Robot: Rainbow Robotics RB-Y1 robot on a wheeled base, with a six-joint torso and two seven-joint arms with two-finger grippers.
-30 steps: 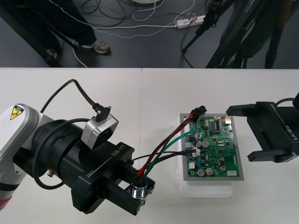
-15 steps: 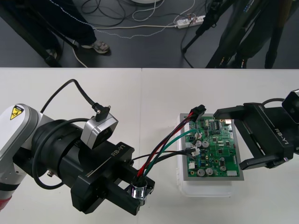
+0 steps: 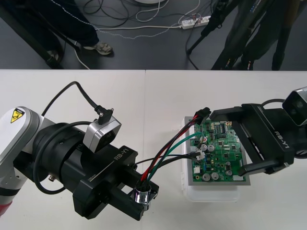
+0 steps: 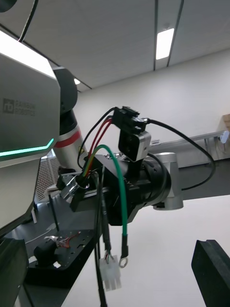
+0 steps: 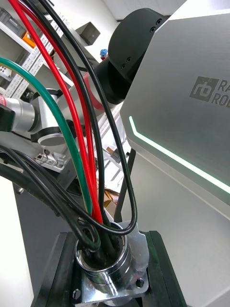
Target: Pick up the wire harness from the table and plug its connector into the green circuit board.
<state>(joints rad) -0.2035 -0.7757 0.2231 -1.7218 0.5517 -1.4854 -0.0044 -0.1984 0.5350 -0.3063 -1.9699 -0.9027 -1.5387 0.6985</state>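
Note:
My left gripper sits at the table's near left, shut on the harness's round metal socket. In the left wrist view the socket is clamped between the black fingers. Red, green and black wires rise from it toward the green circuit board. The small black plug hangs at the board's far left corner. My right gripper stands open over the board, one finger just right of the plug. In the right wrist view the wires hang beyond its fingers.
The board rests on a white base right of the table's middle. A white connector and a ring terminal dangle from the harness. The left arm's bulky wrist covers the near left of the table.
The right gripper has moved left over the board and turned, bringing its far finger close to the plug. The left gripper and socket have stayed put.

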